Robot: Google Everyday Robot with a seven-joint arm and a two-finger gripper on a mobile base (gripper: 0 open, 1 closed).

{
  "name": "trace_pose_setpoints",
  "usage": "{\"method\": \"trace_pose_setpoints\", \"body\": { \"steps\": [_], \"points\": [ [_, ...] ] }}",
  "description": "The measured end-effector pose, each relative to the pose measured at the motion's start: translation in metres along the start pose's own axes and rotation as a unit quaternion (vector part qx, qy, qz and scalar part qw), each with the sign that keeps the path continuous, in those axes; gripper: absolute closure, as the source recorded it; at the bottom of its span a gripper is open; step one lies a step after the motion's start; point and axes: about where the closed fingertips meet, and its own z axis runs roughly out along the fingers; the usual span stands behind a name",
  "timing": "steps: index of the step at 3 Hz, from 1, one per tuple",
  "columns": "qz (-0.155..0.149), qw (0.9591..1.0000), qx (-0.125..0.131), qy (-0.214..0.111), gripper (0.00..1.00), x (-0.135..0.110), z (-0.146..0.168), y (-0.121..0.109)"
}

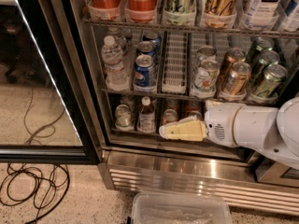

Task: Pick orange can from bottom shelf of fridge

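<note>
On the bottom shelf (140,134), the jaws sit before the orange can (170,116), seemingly touching; bottle (146,115) left.

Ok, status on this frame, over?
Tool low, at bottom shelf front. Orange can right behind its tip, standing in its lane. Small bottle close on camera-left.

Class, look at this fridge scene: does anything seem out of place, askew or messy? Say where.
Loose cables lie tangled on the floor left of the fridge, a possible trip hazard. The gripper sits at the bottom shelf, by the orange can. No spill shows.
</note>
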Motion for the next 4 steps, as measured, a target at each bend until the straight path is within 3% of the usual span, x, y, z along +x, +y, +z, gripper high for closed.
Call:
{"method": "trace_pose_setpoints", "body": {
  "steps": [2, 3, 4],
  "points": [
    [0.008, 0.9999, 0.009, -0.005, 0.0, 0.009, 0.009, 0.001],
    [0.043, 0.9984, 0.017, -0.033, 0.0, 0.037, 0.028, -0.007],
    [0.081, 0.9931, 0.049, -0.069, 0.0, 0.077, 0.041, -0.024]
  ]
}}
